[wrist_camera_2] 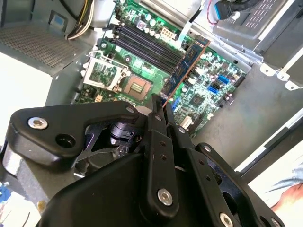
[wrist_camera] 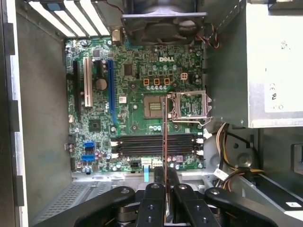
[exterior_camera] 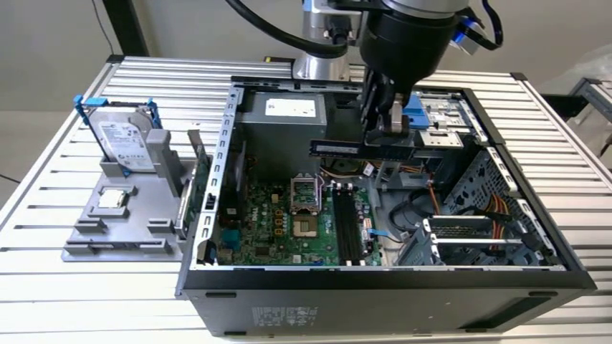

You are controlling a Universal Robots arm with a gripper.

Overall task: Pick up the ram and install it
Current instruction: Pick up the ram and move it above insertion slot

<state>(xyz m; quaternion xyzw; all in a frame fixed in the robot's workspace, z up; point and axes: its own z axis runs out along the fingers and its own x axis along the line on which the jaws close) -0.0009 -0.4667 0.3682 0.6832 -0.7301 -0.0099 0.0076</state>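
Observation:
My gripper (exterior_camera: 383, 145) hangs inside the open computer case (exterior_camera: 383, 276), shut on the ram (exterior_camera: 337, 149). The ram is a long thin stick that juts out toward the exterior view's left, held well above the motherboard (exterior_camera: 287, 233). In the second wrist view the ram (wrist_camera_2: 189, 59) reaches out from the gripper (wrist_camera_2: 158, 108) over the board. The first wrist view shows the ram (wrist_camera: 164, 137) edge-on, a thin line running from the gripper (wrist_camera: 165, 176) across the black memory slots (wrist_camera: 156, 144). These slots (exterior_camera: 349, 231) lie below the gripper, near the case's front.
A silver hard drive in a blue frame (exterior_camera: 125, 140) and a small square processor chip (exterior_camera: 115, 199) sit on a grey fixture at the exterior view's left. Inside the case are the open processor socket (wrist_camera: 154, 105), the power supply (exterior_camera: 287, 115), a fan (wrist_camera: 163, 23) and cables (exterior_camera: 497, 211).

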